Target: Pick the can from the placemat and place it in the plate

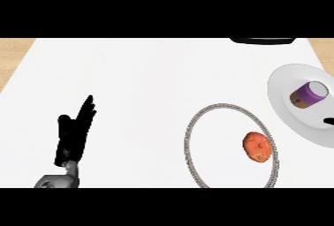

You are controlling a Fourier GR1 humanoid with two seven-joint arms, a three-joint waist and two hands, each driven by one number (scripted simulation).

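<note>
A purple can (pixel 308 95) with a white top lies tilted on the white plate (pixel 287 79) at the right edge. The round placemat (pixel 189 132), white with a grey woven rim, lies left of the plate, and an orange fruit (pixel 257 147) sits on its right side. Only a small black part of my right hand (pixel 329 120) shows at the right edge, over the plate, just below the can and apart from it. My left hand (pixel 75 130) rests open at the lower left, fingers pointing up, holding nothing.
A dark object (pixel 263 40) sits at the counter's far edge, upper right. The white counter top meets wooden floor at both upper corners.
</note>
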